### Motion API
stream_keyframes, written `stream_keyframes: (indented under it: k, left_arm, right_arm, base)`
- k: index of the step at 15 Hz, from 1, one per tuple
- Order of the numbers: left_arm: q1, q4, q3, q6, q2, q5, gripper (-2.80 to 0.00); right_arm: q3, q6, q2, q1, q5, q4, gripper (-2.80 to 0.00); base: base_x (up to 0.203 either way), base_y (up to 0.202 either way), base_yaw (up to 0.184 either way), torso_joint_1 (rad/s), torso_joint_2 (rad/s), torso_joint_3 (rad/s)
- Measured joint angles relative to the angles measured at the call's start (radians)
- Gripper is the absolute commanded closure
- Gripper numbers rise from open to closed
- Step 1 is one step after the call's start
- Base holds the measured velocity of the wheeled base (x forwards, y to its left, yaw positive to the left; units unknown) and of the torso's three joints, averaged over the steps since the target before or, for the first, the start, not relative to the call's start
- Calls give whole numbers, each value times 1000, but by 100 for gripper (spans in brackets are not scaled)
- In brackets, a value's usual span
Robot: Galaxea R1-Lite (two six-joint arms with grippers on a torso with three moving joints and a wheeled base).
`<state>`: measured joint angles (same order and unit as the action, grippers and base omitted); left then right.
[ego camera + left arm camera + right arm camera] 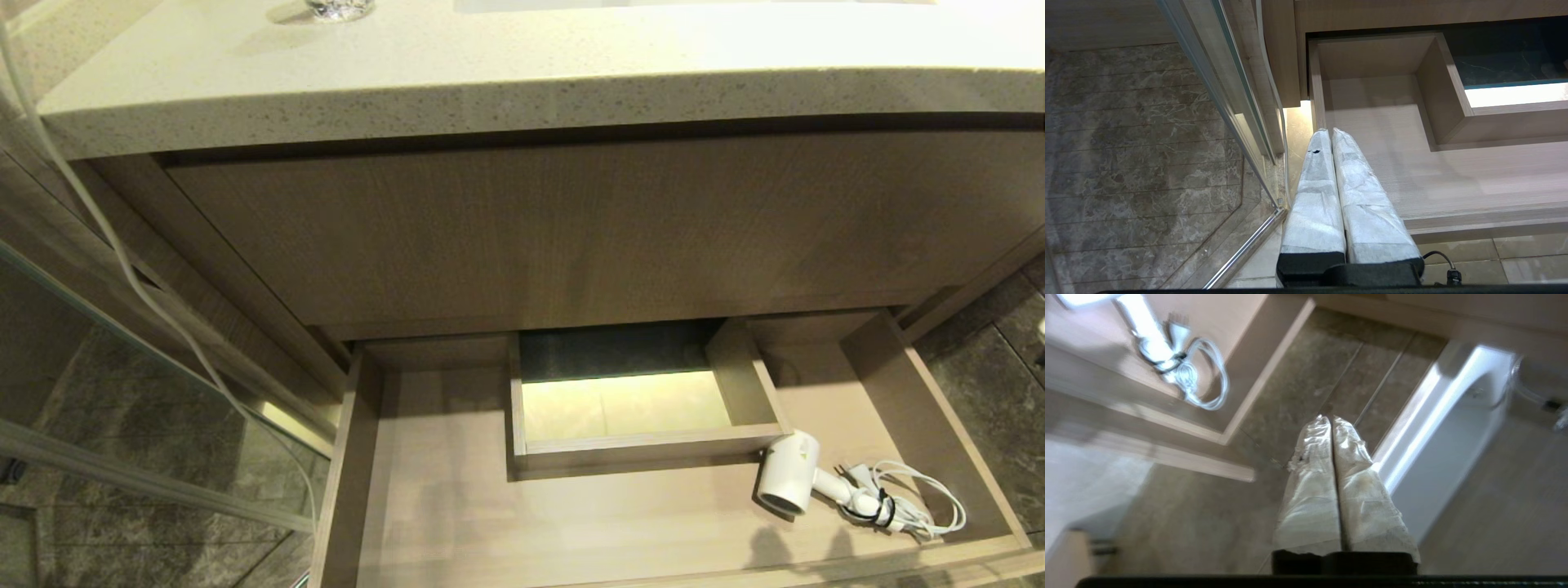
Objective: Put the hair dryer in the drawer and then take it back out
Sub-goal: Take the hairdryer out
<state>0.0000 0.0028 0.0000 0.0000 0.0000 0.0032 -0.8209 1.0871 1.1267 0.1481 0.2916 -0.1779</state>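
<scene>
Our hair dryer (789,475) lies in the open drawer (359,457), at its right front corner beside the boxed cutout (739,371), cord (914,498) bundled to its right. To take it out, we should open our right claw (1331,418), now pressed shut and empty over the stone floor (1306,379), then close across the smooth, rounded plastic barrel, clear of the loose cord. Our left claw (1329,131) rests closed by the drawer's left wall.

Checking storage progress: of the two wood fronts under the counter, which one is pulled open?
The lower one, the drawer. It is pulled out, with the hair dryer lying in its right front corner, while the taller wood panel above sits shut below the countertop.
</scene>
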Motion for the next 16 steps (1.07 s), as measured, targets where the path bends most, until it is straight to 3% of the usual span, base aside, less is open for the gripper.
stream_keyframes:
  k: [3,7,16]
  left_arm:
    - [0,0,0,0,0,0,0]
    - [0,0,0,0,0,0,0]
    - [0,0,0,0,0,0,0]
  right_arm:
    - [-97,-58,192,1,18,49,0]
    - [-248,-73,426,1,22,58,0]
    - [-258,-38,714,7,22,2,0]
  base:
    - [0,0,0,0,0,0]
    - [0,0,0,0,0,0]
    - [0,0,0,0,0,0]
